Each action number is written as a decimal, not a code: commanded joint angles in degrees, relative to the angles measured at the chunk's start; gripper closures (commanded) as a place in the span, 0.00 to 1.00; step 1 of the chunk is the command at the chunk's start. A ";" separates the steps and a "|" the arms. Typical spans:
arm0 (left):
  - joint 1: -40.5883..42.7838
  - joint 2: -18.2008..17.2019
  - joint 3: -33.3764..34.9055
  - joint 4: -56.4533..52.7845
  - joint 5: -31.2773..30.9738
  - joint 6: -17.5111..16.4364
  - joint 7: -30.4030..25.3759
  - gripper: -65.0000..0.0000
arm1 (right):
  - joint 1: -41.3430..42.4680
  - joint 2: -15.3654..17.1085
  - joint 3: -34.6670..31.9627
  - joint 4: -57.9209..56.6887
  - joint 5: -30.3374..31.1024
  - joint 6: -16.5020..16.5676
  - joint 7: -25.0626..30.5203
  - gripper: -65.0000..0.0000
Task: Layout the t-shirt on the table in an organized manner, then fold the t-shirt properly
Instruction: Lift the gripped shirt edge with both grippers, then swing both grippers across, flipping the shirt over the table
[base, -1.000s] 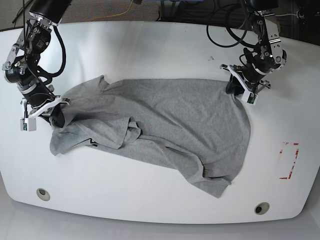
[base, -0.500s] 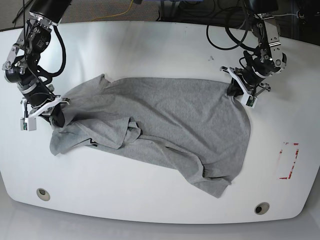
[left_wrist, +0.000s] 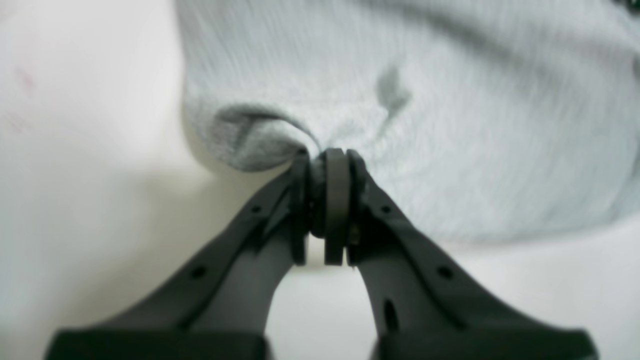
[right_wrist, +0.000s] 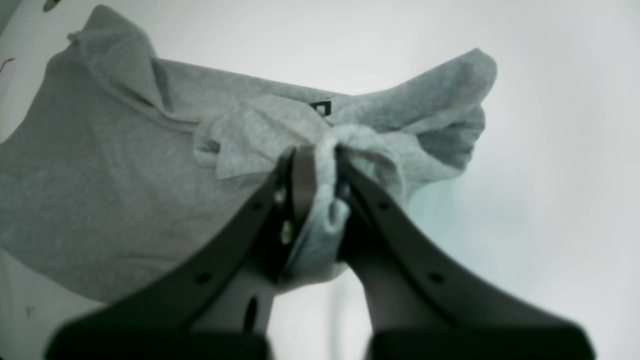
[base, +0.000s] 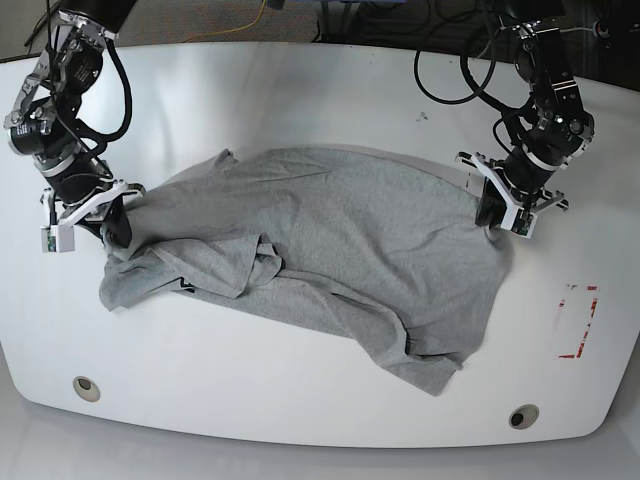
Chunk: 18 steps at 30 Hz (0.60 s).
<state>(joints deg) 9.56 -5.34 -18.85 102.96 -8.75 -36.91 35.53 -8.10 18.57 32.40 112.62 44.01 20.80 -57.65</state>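
Where print peeks out, unreadable | t-shirt (base: 330, 250) pinched by left fingers (left_wrist: 336, 200) | and right fingers (right_wrist: 302, 180)

Probably lab: white table (base: 300, 85), cables (base: 450, 75)

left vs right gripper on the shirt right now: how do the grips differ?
1. The left gripper pinches a thin fold at the edge of the t-shirt; the right gripper holds a thick bunch of cloth that spills down between its fingers.
2. In the base view the left gripper sits at the shirt's smoother end, the right gripper at the crumpled end.

Shared: both are shut on the t-shirt, well above the table.
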 joint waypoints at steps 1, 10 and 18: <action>-0.29 -1.03 -0.01 3.11 -0.96 -0.06 -1.11 1.00 | -0.47 0.82 0.52 1.10 2.28 0.08 1.52 1.00; -0.99 -1.73 -0.27 6.19 -1.05 -3.09 -1.02 1.00 | -1.79 0.82 4.30 1.10 9.57 -0.27 1.43 1.00; -8.20 -3.23 -0.80 6.98 -1.05 -3.09 -1.02 1.00 | 1.72 2.14 6.15 0.74 10.80 -0.27 1.34 1.00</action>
<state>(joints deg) 3.79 -8.05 -19.53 108.57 -8.62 -40.10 36.51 -8.23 19.07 38.26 112.44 52.97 20.27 -58.13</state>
